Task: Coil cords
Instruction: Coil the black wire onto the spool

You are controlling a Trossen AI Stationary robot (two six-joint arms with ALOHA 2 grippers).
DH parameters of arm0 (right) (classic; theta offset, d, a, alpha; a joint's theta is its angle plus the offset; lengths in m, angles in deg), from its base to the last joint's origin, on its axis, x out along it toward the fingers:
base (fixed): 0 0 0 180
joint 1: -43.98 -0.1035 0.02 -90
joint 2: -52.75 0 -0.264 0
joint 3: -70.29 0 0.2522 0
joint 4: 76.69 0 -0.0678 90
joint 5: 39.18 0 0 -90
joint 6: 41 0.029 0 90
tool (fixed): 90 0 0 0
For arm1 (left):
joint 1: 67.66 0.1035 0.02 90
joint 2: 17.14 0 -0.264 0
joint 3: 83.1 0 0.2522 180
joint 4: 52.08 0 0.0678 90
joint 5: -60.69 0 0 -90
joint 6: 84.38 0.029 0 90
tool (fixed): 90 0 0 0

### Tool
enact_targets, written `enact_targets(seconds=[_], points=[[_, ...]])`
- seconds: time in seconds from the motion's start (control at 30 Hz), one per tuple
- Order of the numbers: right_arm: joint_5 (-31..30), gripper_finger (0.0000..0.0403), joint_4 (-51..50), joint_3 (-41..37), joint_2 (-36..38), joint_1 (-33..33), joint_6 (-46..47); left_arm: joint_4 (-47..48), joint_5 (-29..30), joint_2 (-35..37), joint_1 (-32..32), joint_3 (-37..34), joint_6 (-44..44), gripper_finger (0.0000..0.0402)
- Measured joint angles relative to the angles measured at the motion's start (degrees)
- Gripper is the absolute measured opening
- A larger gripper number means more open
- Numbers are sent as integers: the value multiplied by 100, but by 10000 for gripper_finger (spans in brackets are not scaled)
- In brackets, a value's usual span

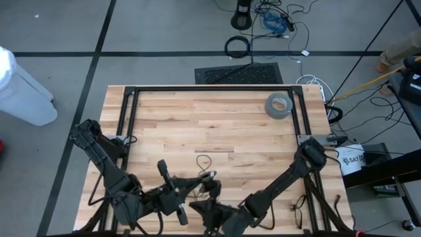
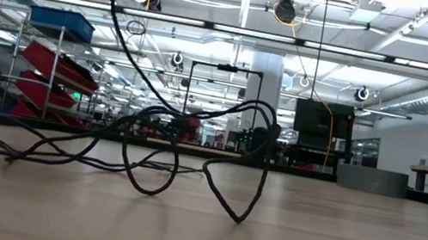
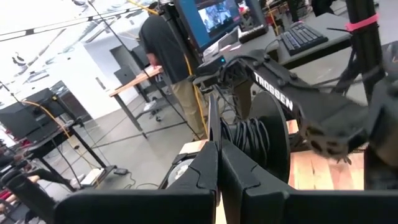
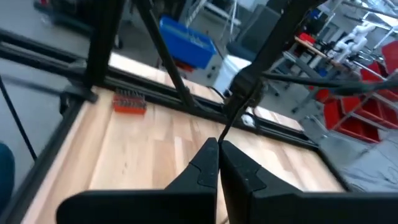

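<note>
My left pincer (image 3: 219, 163) is clenched, rim of a black wire (image 1: 202, 160) spool pinched between its tips; my right pincer (image 4: 217, 157) is clenched on thin black wire. Wire loops sprawl across the near, pale wooden worktop (image 1: 217, 125), grey tape roll (image 1: 279, 105) far back.

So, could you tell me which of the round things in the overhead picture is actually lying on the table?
The grey tape roll, on the wooden table near its far right corner. The black cable ring lies on the floor beyond the table's far edge.
</note>
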Motion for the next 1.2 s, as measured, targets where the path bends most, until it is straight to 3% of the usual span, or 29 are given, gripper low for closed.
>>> enact_targets(seconds=[0.23,0.37,0.77,1.03,1.2], points=[[-288,0,-2155,1176,6,-320,417,4,2,0,-46,0,4,2],[-330,0,-2680,1694,19,-491,493,51,-2,0,-53,0,9,2],[-305,0,-3723,2996,16,-543,274,212,-423,0,-53,0,15,2],[-289,0,-3804,3439,16,-502,-118,276,-700,-2,-53,0,-3,2],[-316,0,-4082,3444,-43,-491,174,63,-711,-2,-94,0,-4,2]])
